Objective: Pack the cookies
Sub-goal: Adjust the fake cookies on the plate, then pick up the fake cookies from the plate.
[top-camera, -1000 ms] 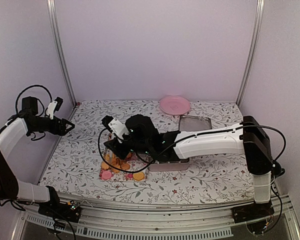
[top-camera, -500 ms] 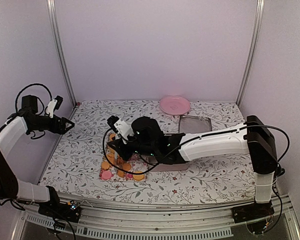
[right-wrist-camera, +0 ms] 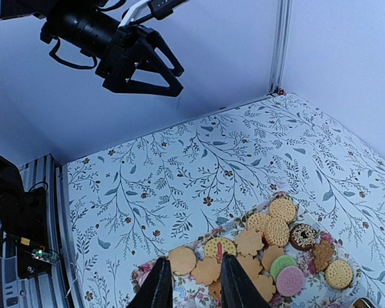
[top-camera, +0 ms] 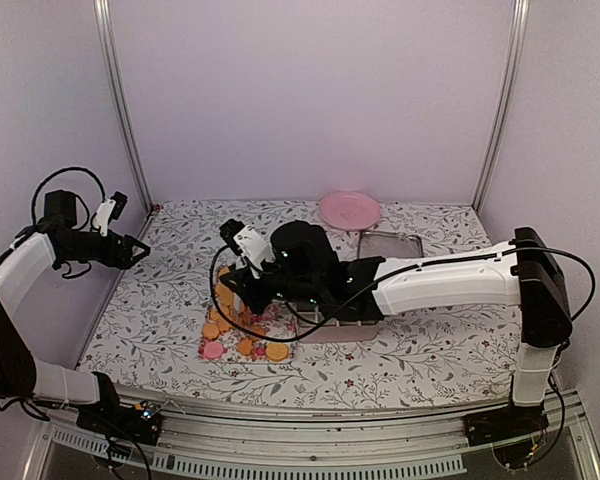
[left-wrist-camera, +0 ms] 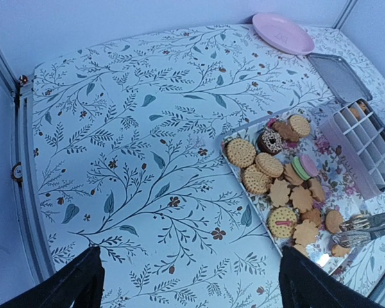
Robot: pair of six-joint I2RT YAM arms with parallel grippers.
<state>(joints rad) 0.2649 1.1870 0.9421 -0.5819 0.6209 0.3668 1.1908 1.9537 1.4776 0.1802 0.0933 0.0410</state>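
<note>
Lifted and swung back since a second ago, my right gripper (right-wrist-camera: 194,266) now hangs over the floral tray (left-wrist-camera: 226,149). Its jaws have narrowed, but I cannot tell whether they pinch a biscuit. Most of the cookies (left-wrist-camera: 279,183) lie heaped on that tray, just beside the divided box (left-wrist-camera: 366,144). If I have caught one, the box is my next stop. My left gripper (right-wrist-camera: 144,90) waits spread wide, well apart.
</note>
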